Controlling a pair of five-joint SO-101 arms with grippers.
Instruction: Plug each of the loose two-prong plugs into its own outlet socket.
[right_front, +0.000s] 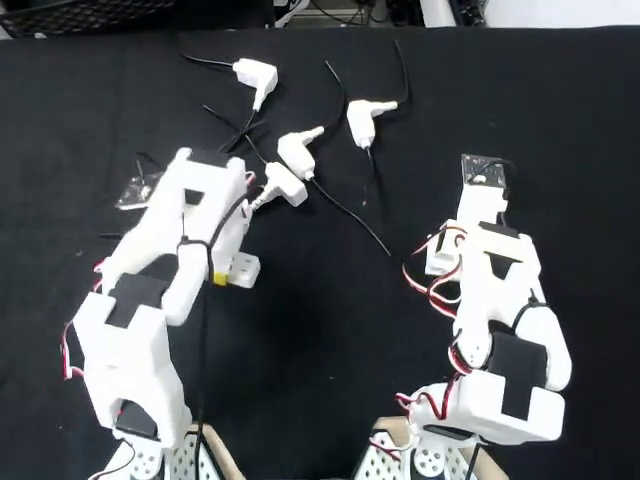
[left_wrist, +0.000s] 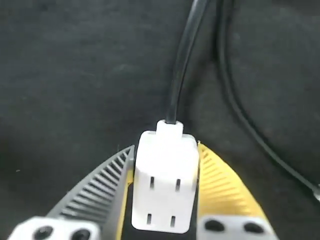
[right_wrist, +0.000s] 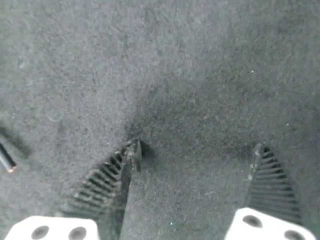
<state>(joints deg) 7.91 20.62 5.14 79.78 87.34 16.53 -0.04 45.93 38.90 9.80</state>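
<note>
1. High view, left side: we find the left arm stretched over the black cloth (right_front: 560, 120), its tip at a white outlet socket (right_front: 283, 185).
2. Left wrist view: the left gripper (left_wrist: 166, 147) is closed against both flanks of this outlet socket, grey finger on one side, yellow finger on the other; the slotted face points toward the camera; a black cable (left_wrist: 182, 65) leaves the far end and runs off across the cloth.
3. Centre of the high view: white connectors lie in four places on the cloth; the far one (right_front: 255, 73) sits toward the back edge; the nearest (right_front: 300, 148) lies just beside the held socket, and we cannot tell whether they touch; the other two lie a little farther right; we cannot tell from here which of them carry prongs.
4. Right side: the right arm stands well apart from all connectors; in the right wrist view the right gripper (right_wrist: 197, 147) is spread wide and holds nothing, with bare cloth beneath it.
5. Step in hand, as we judge it: placing the last loose socket on the cloth; four pairs are probably joined already.
6. Next move, as we judge it: the left gripper should open, leave the socket on the cloth and move away while the right arm stays still.
</note>
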